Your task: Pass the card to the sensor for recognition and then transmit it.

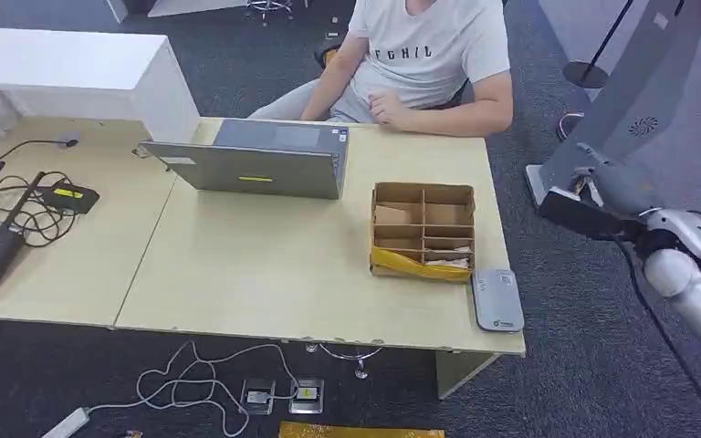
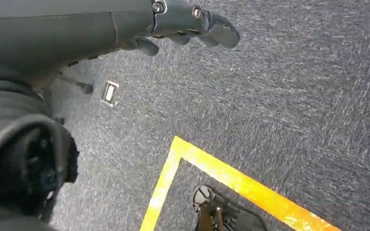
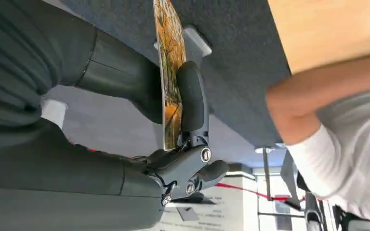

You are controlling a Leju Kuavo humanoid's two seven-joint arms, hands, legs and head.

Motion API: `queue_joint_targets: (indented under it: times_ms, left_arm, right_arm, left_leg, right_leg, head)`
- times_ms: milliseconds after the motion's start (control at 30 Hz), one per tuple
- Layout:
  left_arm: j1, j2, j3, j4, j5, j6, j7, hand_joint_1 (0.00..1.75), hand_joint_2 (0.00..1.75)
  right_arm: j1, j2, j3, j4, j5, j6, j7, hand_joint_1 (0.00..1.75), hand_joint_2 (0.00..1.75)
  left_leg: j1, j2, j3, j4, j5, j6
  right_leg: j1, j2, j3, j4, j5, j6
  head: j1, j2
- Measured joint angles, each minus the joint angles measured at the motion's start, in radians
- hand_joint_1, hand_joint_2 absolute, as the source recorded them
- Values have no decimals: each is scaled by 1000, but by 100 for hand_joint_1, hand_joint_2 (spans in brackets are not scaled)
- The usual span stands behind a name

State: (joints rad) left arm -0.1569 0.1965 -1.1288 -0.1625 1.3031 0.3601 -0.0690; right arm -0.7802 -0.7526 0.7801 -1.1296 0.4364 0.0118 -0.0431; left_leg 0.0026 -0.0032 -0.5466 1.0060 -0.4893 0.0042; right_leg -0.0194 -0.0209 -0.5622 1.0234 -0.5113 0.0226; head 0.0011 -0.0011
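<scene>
My right hand (image 3: pixel 173 120) pinches a thin card (image 3: pixel 170 62) with an orange picture on it between the thumb and a dark finger. In the head view that right hand (image 1: pixel 593 196) hangs off the table's right side, over the carpet. The grey card sensor (image 1: pixel 497 298) lies flat on the table's front right corner, to the left of and below the hand. My left hand (image 2: pixel 192 24) hangs over the floor with its fingers loosely curled and nothing in them.
A partitioned cardboard box (image 1: pixel 423 231) with yellow tape along its front stands beside the sensor. A grey laptop (image 1: pixel 256 164) sits mid-table. A person in a white shirt (image 1: pixel 424 55) sits at the far side, forearm on the table (image 1: pixel 265 274). Cables and devices (image 1: pixel 18 210) lie at left.
</scene>
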Motion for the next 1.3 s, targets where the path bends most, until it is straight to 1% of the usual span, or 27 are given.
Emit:
queue_joint_targets:
  times_ms: [100,200,533,800,933,1033,1300]
  left_arm:
    - [0,0,0,0,-2,5,7,0,0]
    - [0,0,0,0,-1,13,17,0,0]
    - [0,0,0,0,0,23,24,0,0]
    - [0,-2,0,0,-2,30,24,0,0]
    - [0,-4,0,0,0,39,27,0,0]
    - [0,-6,0,0,0,49,34,0,0]
    - [0,-11,0,0,1,56,38,0,0]
  right_arm:
    - [67,0,-3,-27,-3,-27,2,175,175]
    - [129,0,-17,-60,4,-32,2,175,175]
    - [209,0,-62,-140,6,-29,18,175,175]
    - [323,0,-92,-215,-3,-36,43,175,175]
    - [348,5,-93,-222,-6,-45,33,175,175]
    - [364,19,-93,-222,-8,-53,15,175,175]
    - [370,50,-92,-214,-14,-67,0,175,175]
  left_leg:
    - [1,0,0,0,0,0]
    - [0,0,-1,0,0,0]
    - [1,0,0,0,-1,-1]
    - [0,0,0,0,-1,-1]
    - [1,0,0,0,-1,-1]
    - [1,0,0,0,-1,-1]
    - [1,0,0,0,-1,-1]
  right_leg:
    - [1,-1,0,0,0,0]
    - [0,-1,0,0,0,0]
    - [0,0,0,0,0,0]
    - [0,1,0,0,0,0]
    - [1,0,0,0,0,0]
    - [0,1,0,0,0,0]
    - [0,1,0,0,0,0]
  head:
    - [0,0]
    - [0,0]
    - [0,0]
    - [0,0]
    - [1,0]
    - [0,0]
    - [0,0]
